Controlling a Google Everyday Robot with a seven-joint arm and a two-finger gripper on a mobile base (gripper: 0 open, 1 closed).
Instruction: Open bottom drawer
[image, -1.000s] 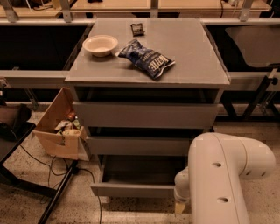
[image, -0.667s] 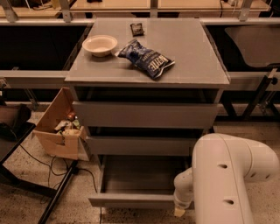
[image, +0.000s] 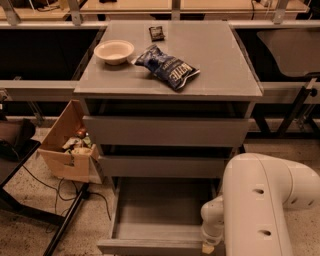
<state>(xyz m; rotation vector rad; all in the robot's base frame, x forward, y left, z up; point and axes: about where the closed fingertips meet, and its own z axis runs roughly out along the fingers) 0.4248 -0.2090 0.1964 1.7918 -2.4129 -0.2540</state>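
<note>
The bottom drawer of a grey three-drawer cabinet is seen at 6 o'clock in the camera view, drawn well out from under the middle drawer front, with its shallow grey tray exposed and nothing seen in it. The gripper is found at 5 o'clock, low against the right end of the drawer's slab front, largely hidden by the white robot arm; whether it is released or clenched cannot be told.

The drawer is judged to be light, rigid and smooth-running. As no handle is provided, the hold is best taken on the top edge of the matte slab front, where a slip is possible if the pull is not kept straight.

On the cabinet top, at 12 o'clock, a cream bowl, a blue chip bag and a small dark packet are set; none is likely to be disturbed by gentle travel. The top drawer front is kept shut above.

At 9 o'clock a cardboard box of oddments is placed just beside the cabinet, with cables and a black stand leg on the floor at 8 o'clock. The drawer's path is not seen to be blocked by them.
</note>
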